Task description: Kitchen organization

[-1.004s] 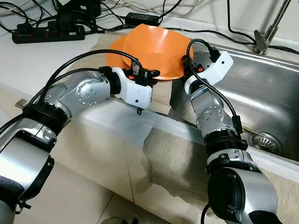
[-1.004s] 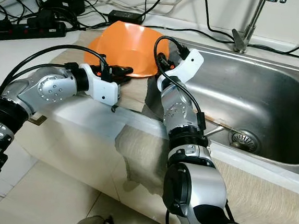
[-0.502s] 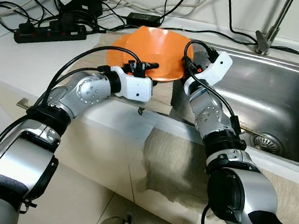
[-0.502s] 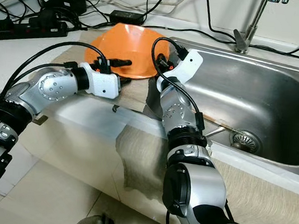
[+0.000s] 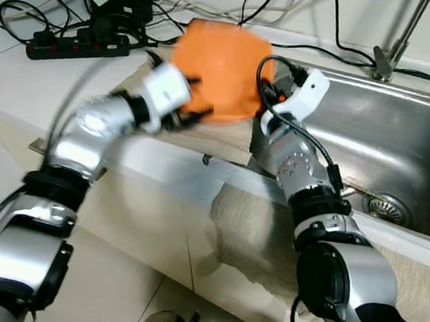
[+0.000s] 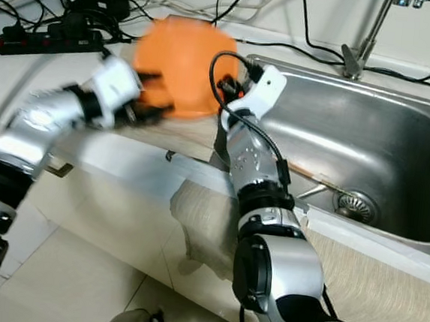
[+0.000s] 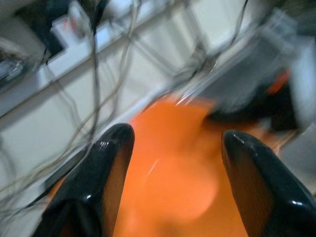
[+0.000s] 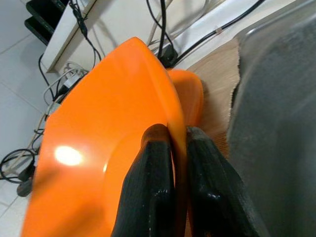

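Pinching rim of orange plate [image 5: 221, 70] at its 3 o'clock edge: right hand [image 8: 173, 148], clamped shut on it. Plate tilted on tabletop [image 5: 26, 84], just beside sink [image 5: 398, 139]. Left hand [image 7: 173, 163] open, blurred, at plate's 8 o'clock.

No text, label, brand, number or sign can be read anywhere.
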Tool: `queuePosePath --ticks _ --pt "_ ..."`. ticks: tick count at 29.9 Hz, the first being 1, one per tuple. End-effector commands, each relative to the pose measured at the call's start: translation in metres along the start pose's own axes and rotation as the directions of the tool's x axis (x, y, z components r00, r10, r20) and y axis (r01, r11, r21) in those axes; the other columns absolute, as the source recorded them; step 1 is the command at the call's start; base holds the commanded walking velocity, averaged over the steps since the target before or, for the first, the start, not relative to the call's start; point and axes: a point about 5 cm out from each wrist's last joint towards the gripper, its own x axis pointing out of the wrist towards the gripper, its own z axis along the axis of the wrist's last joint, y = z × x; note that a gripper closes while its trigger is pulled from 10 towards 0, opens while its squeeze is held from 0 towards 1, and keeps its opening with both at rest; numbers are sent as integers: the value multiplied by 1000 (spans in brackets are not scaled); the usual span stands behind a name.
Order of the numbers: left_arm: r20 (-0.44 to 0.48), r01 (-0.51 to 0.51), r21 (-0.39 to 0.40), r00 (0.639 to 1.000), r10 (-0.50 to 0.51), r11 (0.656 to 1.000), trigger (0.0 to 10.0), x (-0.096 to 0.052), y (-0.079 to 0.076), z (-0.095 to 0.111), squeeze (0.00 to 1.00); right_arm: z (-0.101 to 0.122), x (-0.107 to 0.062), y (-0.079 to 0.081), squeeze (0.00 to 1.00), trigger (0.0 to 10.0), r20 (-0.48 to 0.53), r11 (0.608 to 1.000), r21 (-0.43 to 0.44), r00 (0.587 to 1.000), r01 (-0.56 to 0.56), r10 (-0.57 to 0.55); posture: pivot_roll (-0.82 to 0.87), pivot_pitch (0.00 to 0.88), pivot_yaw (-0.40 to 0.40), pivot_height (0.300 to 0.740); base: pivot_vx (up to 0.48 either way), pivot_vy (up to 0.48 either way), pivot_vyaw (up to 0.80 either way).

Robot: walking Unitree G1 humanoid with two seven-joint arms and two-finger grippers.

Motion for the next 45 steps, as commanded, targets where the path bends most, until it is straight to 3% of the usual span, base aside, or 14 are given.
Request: queuePosePath --ticks 1,3,9,19,25,29,45 --pt "26 87 -120 996 -84 989 10000 -1 -12 1 0 -8 -2 -7 0 0 -40 998 -44 999 36 -37 60 7 49 740 0 0 0" --pt "70 134 -196 990 -122 971 10000 -5 -18 10 0 -8 -2 -8 0 0 -38 998 -48 998 44 -46 59 8 49 740 0 0 0" --pt "152 125 -268 985 -86 955 10000 -8 -16 33 0 -8 -2 -11 0 0 -39 997 -56 998 52 -54 62 8 44 740 0 0 0" --pt "46 100 -333 995 -89 938 10000 -16 -31 17 0 6 2 4 0 0 18 996 -94 1000 -4 6 58 3 44 740 0 0 0" --pt "35 98 -366 995 -91 925 10000 -17 -36 15 0 15 2 3 0 0 64 994 -106 998 5 2 56 1 44 740 0 0 0" --pt "-5 78 -393 996 -87 916 10000 -21 -42 1 0 29 3 2 0 0 108 990 -143 994 7 9 53 0 44 740 0 0 0" --pt "-35 55 -444 996 -78 894 10000 -22 -43 -13 0 78 3 1 0 0 223 975 -223 974 11 40 44 0 46 740 0 0 0"
